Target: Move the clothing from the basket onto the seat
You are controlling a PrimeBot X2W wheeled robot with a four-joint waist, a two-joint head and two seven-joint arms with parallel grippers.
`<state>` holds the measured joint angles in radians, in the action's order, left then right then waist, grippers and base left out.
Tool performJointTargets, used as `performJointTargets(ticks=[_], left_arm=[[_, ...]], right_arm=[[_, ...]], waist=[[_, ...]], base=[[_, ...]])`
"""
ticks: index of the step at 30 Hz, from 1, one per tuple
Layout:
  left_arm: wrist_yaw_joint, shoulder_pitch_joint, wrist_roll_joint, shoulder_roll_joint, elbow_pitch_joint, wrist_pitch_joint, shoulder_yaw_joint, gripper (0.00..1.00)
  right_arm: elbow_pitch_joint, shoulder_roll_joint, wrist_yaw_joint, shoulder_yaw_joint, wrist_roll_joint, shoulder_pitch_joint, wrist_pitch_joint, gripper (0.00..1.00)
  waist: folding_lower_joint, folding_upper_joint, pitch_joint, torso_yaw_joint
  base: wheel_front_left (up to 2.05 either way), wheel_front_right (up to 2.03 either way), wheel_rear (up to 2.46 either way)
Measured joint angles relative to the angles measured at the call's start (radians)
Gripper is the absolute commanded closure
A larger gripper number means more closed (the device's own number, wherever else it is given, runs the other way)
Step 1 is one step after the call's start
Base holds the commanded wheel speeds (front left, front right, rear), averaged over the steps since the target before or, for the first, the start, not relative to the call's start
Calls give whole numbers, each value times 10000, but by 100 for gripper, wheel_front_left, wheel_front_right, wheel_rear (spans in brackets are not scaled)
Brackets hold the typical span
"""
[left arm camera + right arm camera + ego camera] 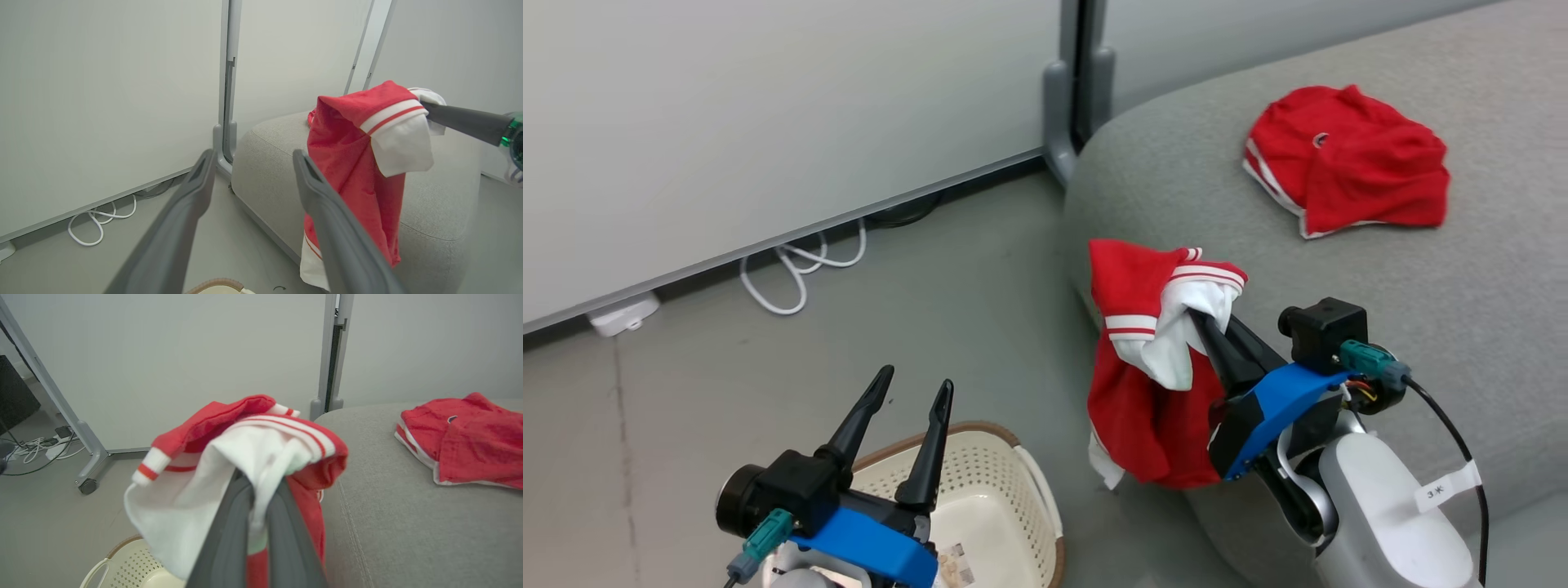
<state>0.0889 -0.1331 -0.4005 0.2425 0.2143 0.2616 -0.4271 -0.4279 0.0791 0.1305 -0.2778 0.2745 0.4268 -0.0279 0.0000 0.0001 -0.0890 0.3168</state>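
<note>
**Setting:** grey floor [915,327] below a pale wall panel [768,98], with a white cable [796,273] looped at its foot. The grey seat [1421,327] lies beyond and to the right of both grippers.

**Item 1, right gripper [1199,318]:** fingers pressed together, clamped on the white-trimmed edge of the held jersey [1143,392]. The cloth hangs in a loose fold below the fingertips, at the seat's near-left corner. Its lower hem drops down alongside the cushion's side. Whether it brushes the upholstery cannot be told.

**Item 2, laid jersey [1347,159]:** crumpled on the seat, well beyond the right gripper's tips and to their right, apart from the held jersey.

**Item 3, left gripper [916,377]:** fingers spread wide, holding nothing. It hovers above the basket [980,474], which sits beneath and behind its tips. The visible part of the basket holds no red cloth, though the arm hides some of it.

**Handling, judged:** the fabric looks light, limp and not fragile, so it will drape and swing rather than keep its shape. A pinch at 1 bunched hem or collar should suffice, and gathering 2 layers would hold more surely. The release probably needs the tips carried well over the cushion, or the hanging bulk may slide off the rounded edge.
</note>
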Motion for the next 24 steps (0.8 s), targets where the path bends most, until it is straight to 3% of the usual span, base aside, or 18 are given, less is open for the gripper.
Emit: performJointTargets(ticks=[10, 24], left_arm=[[226, 6, 416, -148, 130, 2, 228, 0], [349, -142, 596, -224, 178, 2, 297, 0]], right_arm=[[318, -23, 0, 422, -65, -311, 46, 100], [504, -134, 0, 826, -165, -250, 102, 100]], waist=[[0, -1, -184, 1070], [0, 0, -549, 1181]], base=[[0, 0, 0], [0, 0, 0]])
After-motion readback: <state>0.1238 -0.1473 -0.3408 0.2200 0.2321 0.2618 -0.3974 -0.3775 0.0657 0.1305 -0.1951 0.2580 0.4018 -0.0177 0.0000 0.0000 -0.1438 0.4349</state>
